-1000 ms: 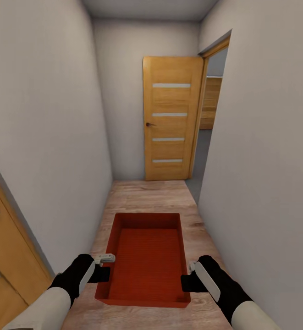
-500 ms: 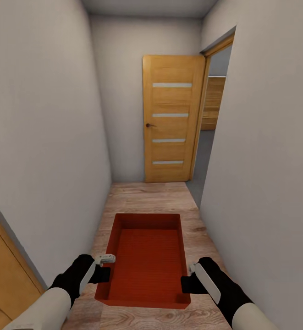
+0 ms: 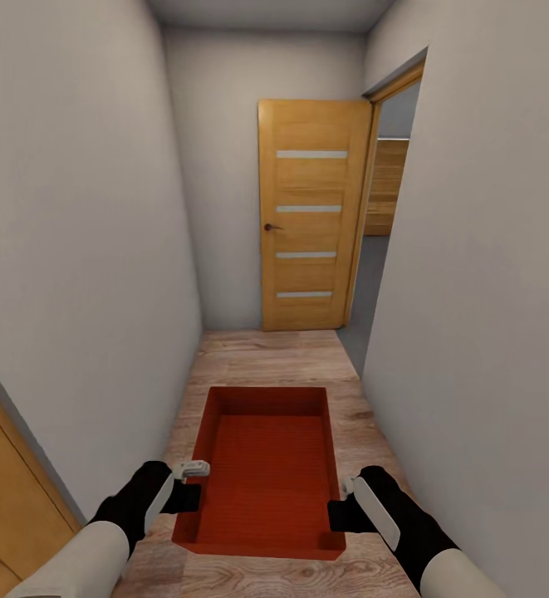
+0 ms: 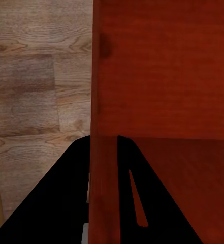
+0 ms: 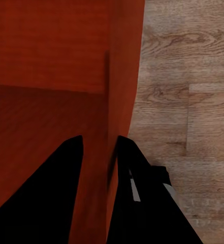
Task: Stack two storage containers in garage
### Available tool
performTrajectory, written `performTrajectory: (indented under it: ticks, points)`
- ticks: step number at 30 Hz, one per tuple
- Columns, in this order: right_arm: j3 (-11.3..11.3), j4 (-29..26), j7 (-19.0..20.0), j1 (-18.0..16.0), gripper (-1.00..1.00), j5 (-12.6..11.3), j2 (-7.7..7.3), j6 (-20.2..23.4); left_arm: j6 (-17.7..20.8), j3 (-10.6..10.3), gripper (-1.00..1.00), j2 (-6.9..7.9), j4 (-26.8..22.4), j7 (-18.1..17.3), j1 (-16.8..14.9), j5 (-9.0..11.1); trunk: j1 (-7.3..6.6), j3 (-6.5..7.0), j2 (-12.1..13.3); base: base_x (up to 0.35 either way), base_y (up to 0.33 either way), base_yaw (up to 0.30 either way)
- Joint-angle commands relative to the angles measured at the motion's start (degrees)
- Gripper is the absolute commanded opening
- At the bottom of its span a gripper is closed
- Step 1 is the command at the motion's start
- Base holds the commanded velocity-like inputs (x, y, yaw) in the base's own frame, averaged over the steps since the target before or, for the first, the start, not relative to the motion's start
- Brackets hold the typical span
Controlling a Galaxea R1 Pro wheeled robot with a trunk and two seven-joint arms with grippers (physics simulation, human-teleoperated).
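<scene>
- Head view: red-orange lidless rectangular storage bin [image 3: 262,477] held above light wood-plank corridor flooring [image 3: 266,357], left gripper [image 3: 189,486] and right gripper [image 3: 338,507] on its side walls.
- Left wrist view: black fingers [image 4: 66,193] clamp the bin's thin wall.
- Right wrist view: black fingers [image 5: 56,193] straddle the opposite wall, pinching it.

Narrow hallway with pale walls and wood-plank flooring.

Plain grey-white walls [image 3: 83,232] close in on both sides under a pale ceiling [image 3: 266,12]. Light wood planks [image 3: 266,357] run to the far end wall, where an open honey-coloured door [image 3: 310,214] with four narrow frosted strips and a dark handle stands against it. Beside it, a wood-framed doorway [image 3: 390,191] in the right-hand wall gives onto a space with grey flooring and wood panelling. Part of another wooden door [image 3: 8,490] shows low on the left. Lighting is even and diffuse.
</scene>
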Motion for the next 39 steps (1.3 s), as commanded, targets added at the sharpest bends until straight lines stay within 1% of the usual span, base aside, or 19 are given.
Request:
performTrajectory:
  ticks: [1, 5, 9, 10, 13, 17, 31, 39]
  points:
    - [-0.05, -0.14, -0.20, -0.06, -1.00, -0.26, -0.01, 0.00, 0.28, 0.56, -1.00, -0.11, -0.01, -0.51, -0.01, -0.42, 0.01, -0.08, -0.07, 0.000, 0.000, 0.000]
    - [0.14, -0.14, -0.57, -0.06, -1.00, -0.77, -0.01, 0.00, 0.28, -0.88, -1.00, -0.11, -0.01, 0.44, -0.02, 1.63, 0.01, -0.08, -0.07, 0.000, 0.000, 0.000]
    - [0.67, -0.14, -1.05, -0.06, -1.00, -1.78, -0.01, 0.00, 0.28, -3.58, -1.00, 0.24, -0.01, 1.56, -0.01, 5.13, 0.01, -0.08, -0.07, 0.000, 0.000, 0.000]
    - [-0.02, -0.14, -0.16, -0.06, -1.00, -0.06, -0.01, 0.00, 0.28, 1.72, -1.00, -0.11, -0.01, -1.14, -0.01, -1.50, 0.01, -0.08, -0.07, 0.000, 0.000, 0.000]
    - [-0.02, -0.14, -0.16, -0.06, -1.00, -0.06, -0.01, 0.00, 0.28, 1.73, -1.00, -0.11, -0.01, -1.16, -0.01, -1.49, 0.01, -0.08, -0.07, 0.065, 0.000, 0.000]
    - [0.06, -0.14, -0.16, -0.06, -1.00, -0.06, -0.01, 0.00, 0.28, 1.73, -1.00, -0.11, -0.01, -1.16, 0.00, -1.48, 0.01, -0.08, -0.07, 0.248, 0.000, 0.000]
    - [0.33, -0.14, -0.20, -0.06, -1.00, -0.06, -0.01, 0.00, 0.28, 1.73, -1.00, -0.11, -0.01, -1.13, 0.00, -1.48, 0.01, -0.08, -0.07, 0.328, 0.000, 0.000]
    - [0.02, -0.14, -0.25, -0.06, -1.00, -0.05, -0.01, 0.00, 0.28, 1.73, -1.00, -0.11, -0.01, -1.15, 0.00, -1.48, 0.01, -0.08, -0.07, 0.334, 0.000, 0.000]
